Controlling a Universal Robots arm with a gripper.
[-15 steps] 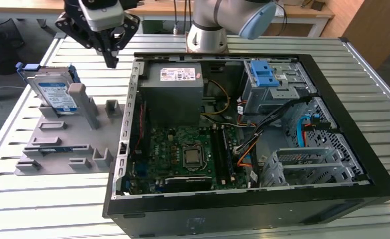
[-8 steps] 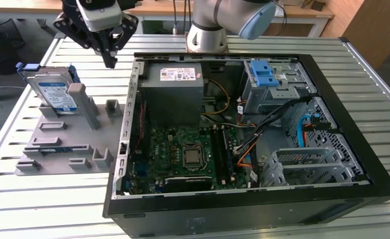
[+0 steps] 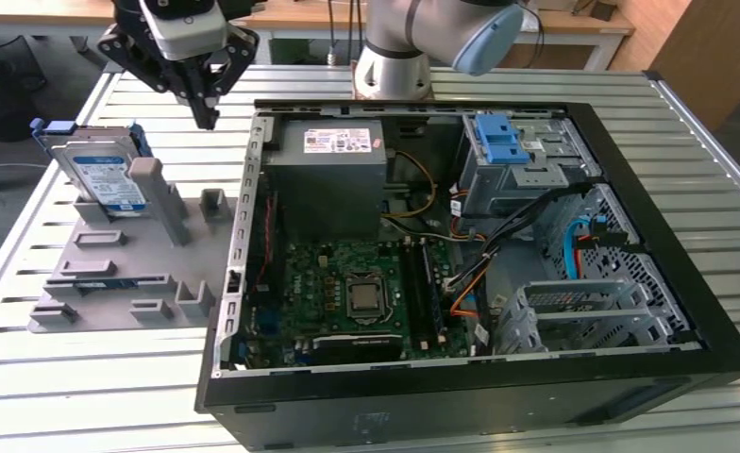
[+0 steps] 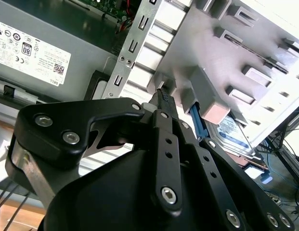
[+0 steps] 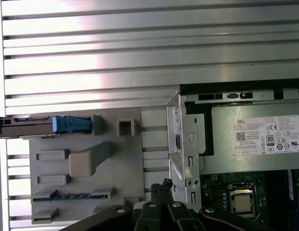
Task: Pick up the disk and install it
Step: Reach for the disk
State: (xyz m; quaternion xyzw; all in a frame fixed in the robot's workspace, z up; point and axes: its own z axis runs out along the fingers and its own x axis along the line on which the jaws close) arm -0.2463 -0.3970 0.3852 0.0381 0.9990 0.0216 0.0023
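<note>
The flat rectangular silver-metal disk [image 3: 103,177], with a white-and-blue label and a blue plastic bracket around it, stands on its edge in a slot of the grey plastic holder plate [image 3: 131,278]. It is at the far end of this plate, on the exterior view's left. The holder plate lies on the slatted metal worktop [image 3: 80,396], just beside the open black computer case [image 3: 471,382]. In the first wrist view the disk [image 5: 29,127] is seen from its thin edge, with the blue bracket at one end, at the border of the holder plate [image 5: 115,163]. In the second wrist view the disk [image 4: 233,131] shows partly behind a grey post of the plate.

The black gripper [image 3: 204,115] of the arm hangs in the air above the worktop, near the far corner of the case and on the exterior view's right of the disk. It is near the disk but apart from it. Its jaws point downward and are closed together to a narrow tip, with nothing between them. The same is seen in both wrist views of the gripper [image 4: 162,94] [image 5: 161,185].

Inside the case are a large grey power-supply box with a white sticker [image 3: 332,160], a green motherboard [image 3: 358,293] and a light-blue plastic latch [image 3: 502,142] that sits on a grey metal cage.
</note>
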